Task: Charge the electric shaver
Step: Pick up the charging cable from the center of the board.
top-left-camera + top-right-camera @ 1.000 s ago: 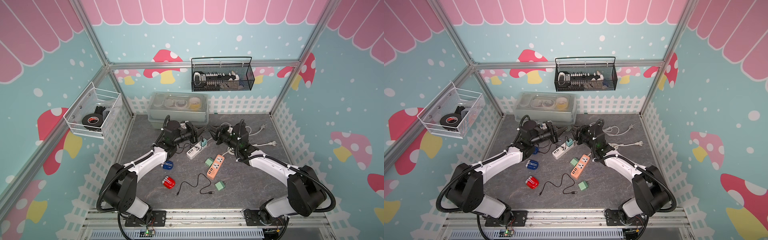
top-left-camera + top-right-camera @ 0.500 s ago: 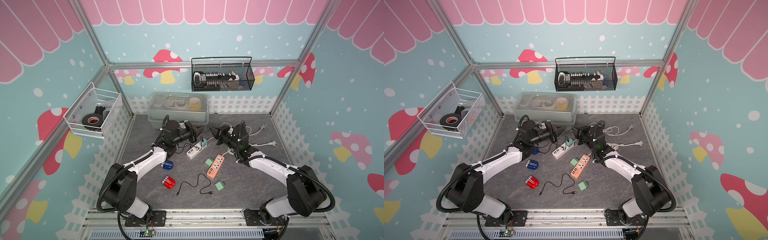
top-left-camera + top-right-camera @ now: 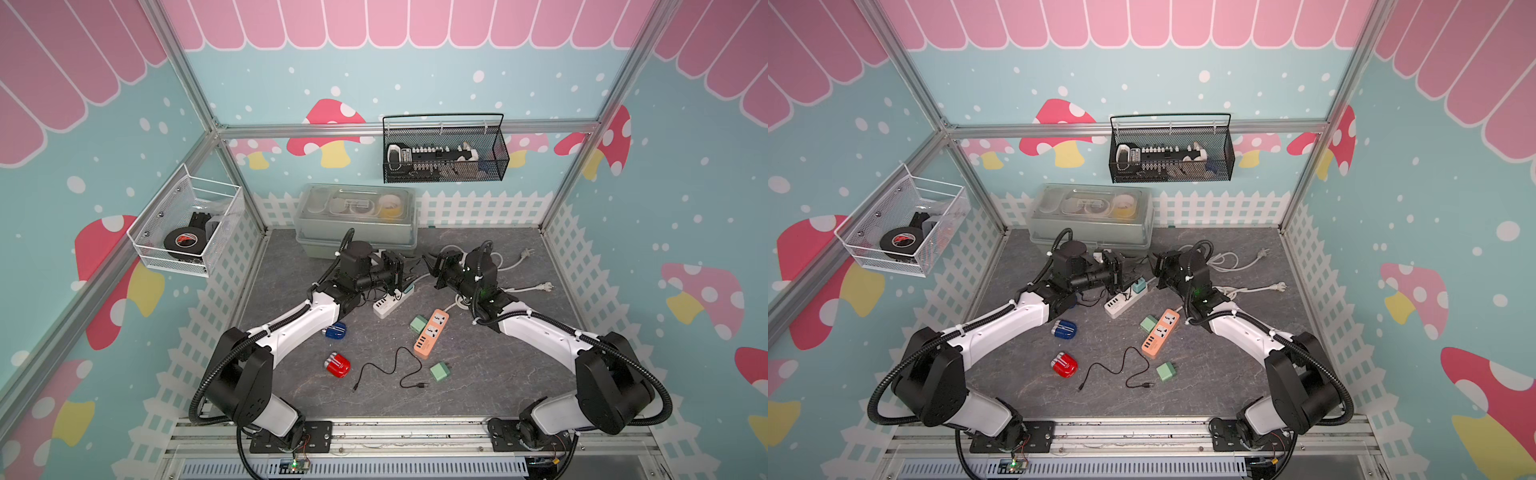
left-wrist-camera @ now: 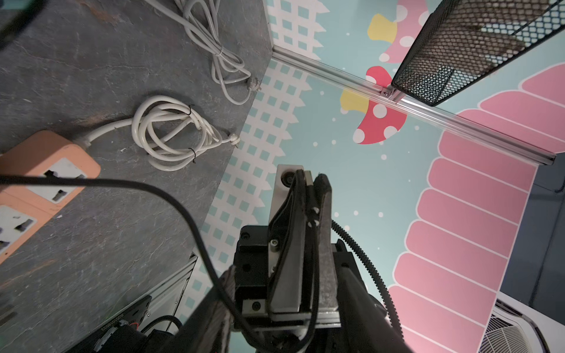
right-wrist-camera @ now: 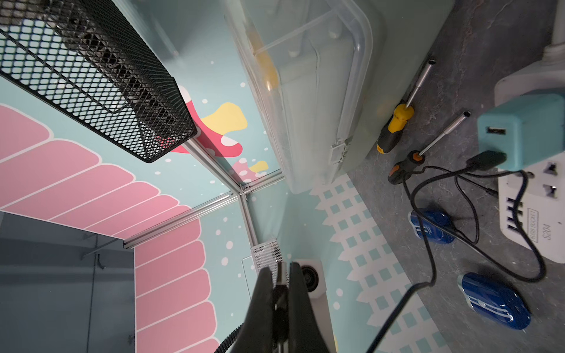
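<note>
My right gripper (image 5: 281,270) (image 3: 429,264) is shut on the silver plug end of a black charging cable (image 5: 428,244). That cable runs back to a teal USB adapter (image 5: 519,131) on the white power strip (image 3: 388,303). My left gripper (image 4: 289,270) (image 3: 409,269) faces it with its jaws open on either side of the right fingers (image 4: 324,214), gripping nothing. Two blue shavers (image 5: 431,226) (image 5: 495,301) lie on the table beside the strip. In a top view a blue shaver (image 3: 335,331) and a red shaver (image 3: 337,365) lie near the left arm.
An orange power strip (image 3: 432,332), two green adapters (image 3: 417,322) (image 3: 439,371) and a loose black cable (image 3: 390,370) lie mid-table. Two screwdrivers (image 5: 394,128) rest by the clear plastic box (image 3: 357,216). White coiled cords (image 3: 511,266) lie behind the right arm. A black wire basket (image 3: 444,153) hangs above.
My right gripper closed on the cable's plug end. After that my left gripper opened and let go of the cable. Both arms stayed almost where they were.
</note>
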